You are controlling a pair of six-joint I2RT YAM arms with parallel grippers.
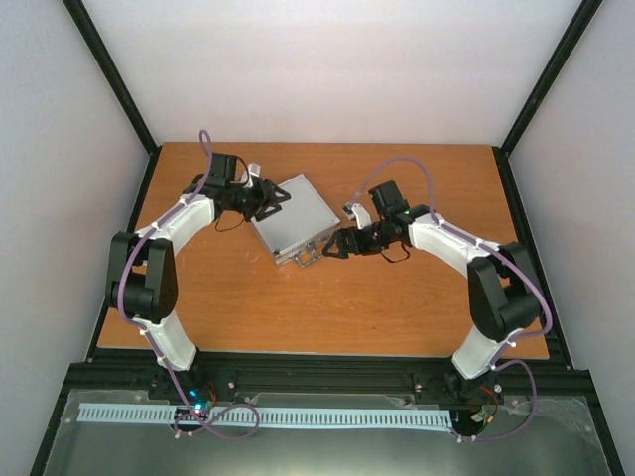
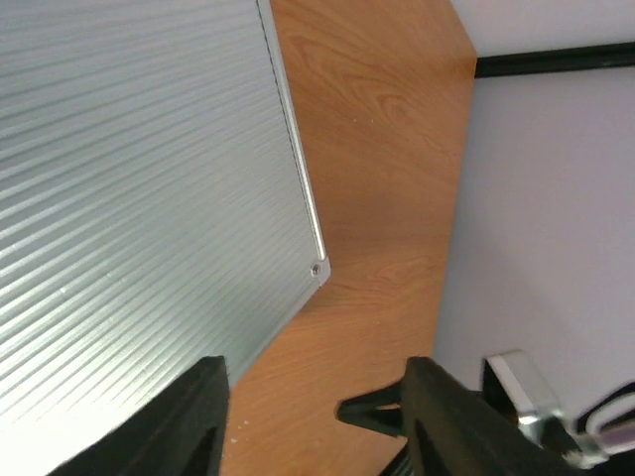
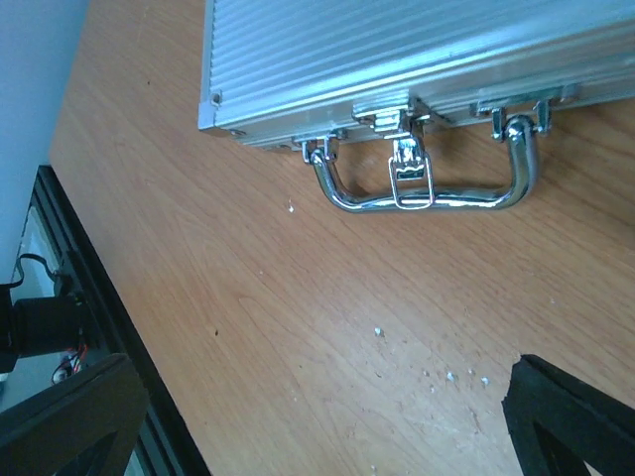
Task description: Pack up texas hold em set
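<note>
On your left, the left gripper (image 1: pixel 270 198) sits at the far-left edge of the silver case (image 1: pixel 295 220). Its wrist view shows the jaws about half open with nothing between them. One black finger (image 2: pixel 184 421) overlaps the rim of the ribbed lid (image 2: pixel 129 198), and the other finger (image 2: pixel 442 416) hangs over bare wood. You cannot tell from these views whether the first finger actually presses on the metal.

The case lies flat near the middle of the wooden table (image 1: pixel 397 307), turned at an angle, with its lid down. No chips, cards or dice show outside it. No lettering can be read on the ribbed aluminium.

Along the case's near-right side, your right wrist view shows the chrome handle (image 3: pixel 427 198) folded down onto the wood. A small latch (image 3: pixel 407 164) hangs over the handle's middle, and you cannot tell whether it is fastened.

To the right, the right gripper (image 1: pixel 327 246) points at that handle side. Its jaws are wide apart and grip nothing. The two finger tips (image 3: pixel 74 416) sit at the bottom corners of the wrist view, clear of the handle.
</note>
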